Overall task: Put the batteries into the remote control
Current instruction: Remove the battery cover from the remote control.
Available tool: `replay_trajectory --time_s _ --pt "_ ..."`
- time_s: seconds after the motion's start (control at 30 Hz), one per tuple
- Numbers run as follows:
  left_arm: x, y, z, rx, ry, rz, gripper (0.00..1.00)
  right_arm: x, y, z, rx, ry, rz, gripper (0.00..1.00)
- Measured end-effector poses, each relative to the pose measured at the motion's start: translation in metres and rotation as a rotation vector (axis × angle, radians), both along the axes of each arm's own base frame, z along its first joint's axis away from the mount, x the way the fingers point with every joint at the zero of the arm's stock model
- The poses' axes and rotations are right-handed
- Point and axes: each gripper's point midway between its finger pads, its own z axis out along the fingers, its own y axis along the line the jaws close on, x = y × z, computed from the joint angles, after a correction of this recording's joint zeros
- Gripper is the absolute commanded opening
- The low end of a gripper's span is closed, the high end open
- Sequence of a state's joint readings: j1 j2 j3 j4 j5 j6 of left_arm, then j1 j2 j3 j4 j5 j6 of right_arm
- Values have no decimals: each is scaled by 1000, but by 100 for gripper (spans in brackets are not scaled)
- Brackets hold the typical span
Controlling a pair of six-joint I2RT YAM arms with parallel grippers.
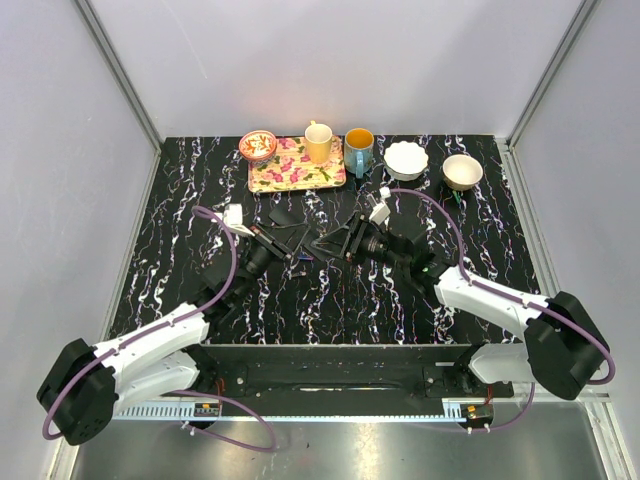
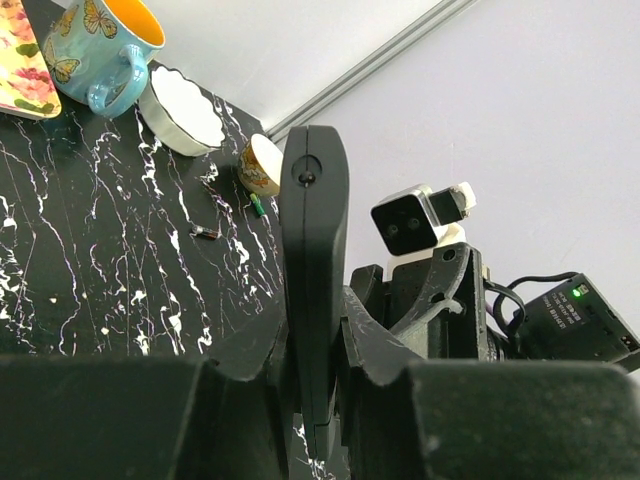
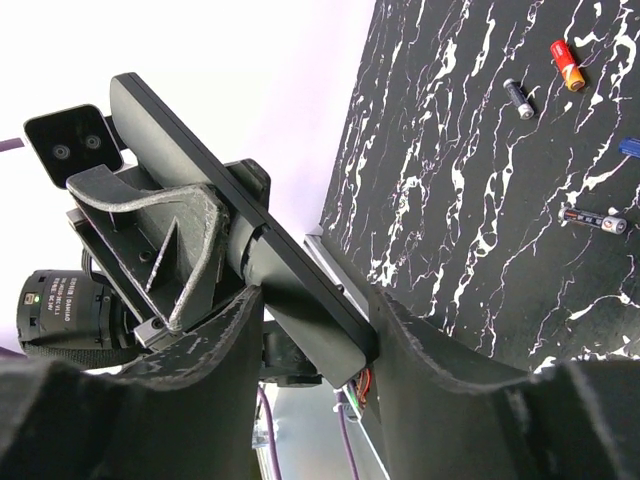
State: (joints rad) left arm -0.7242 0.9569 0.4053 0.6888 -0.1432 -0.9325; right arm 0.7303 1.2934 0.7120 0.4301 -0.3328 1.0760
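Black marbled table point(image 1: 180, 250) lies under both arms. The left gripper point(image 2: 318, 345) is clenched on the remote control point(image 2: 313, 220), which stands on edge between its jaws, its far end reaching well past the fingertips. The right gripper point(image 3: 315, 315) straddles the same remote control, jaws partly parted; whether they press it I cannot tell. Beyond the outer side of the right jaws, loose batteries point(image 3: 567, 63) lie on the table, apart from each other

My right fingers point(image 3: 220, 380) flank the remote control point(image 2: 313, 260), with my left fingers point(image 2: 385, 350) crowding that gap. Worktop point(image 1: 180, 230) opens leftward; batteries point(image 3: 568, 64) dot the middle, mugs point(image 1: 319, 143) and bowls point(image 1: 406, 160) wall the back.
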Motion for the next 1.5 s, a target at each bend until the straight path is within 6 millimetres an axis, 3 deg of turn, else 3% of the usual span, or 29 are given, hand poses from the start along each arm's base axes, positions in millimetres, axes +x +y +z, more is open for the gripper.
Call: replay_trajectory --time_s 0.03,0.17,0.37,0.6,0.73,0.83,1.07,1.27,1.5 --pt "0 0 0 0 0 0 0 0 0 1 3 0 0 68" --pt "-1 -1 1 0 -3 -4 0 -1 0 -1 1 18 -2 86" --pt "-1 -1 0 2 -1 -7 0 -1 -3 -7 -25 35 -5 95" --pt "1 -3 -13 44 50 -15 0 -8 -14 11 -165 -45 24 95" --pt "16 -17 -18 109 138 -85 0 -20 -31 33 -329 -209 34 95" --pt "20 -29 -21 101 177 -161 0 -29 -42 35 -462 -302 61 95" --pt "6 -53 -58 113 321 -334 0 -34 -66 -12 -745 -323 115 94" --pt "3 -62 -44 95 315 -395 0 -30 -73 -32 -845 -314 119 90" --pt "0 -66 -41 92 311 -426 0 -27 -65 -34 -870 -330 141 82"
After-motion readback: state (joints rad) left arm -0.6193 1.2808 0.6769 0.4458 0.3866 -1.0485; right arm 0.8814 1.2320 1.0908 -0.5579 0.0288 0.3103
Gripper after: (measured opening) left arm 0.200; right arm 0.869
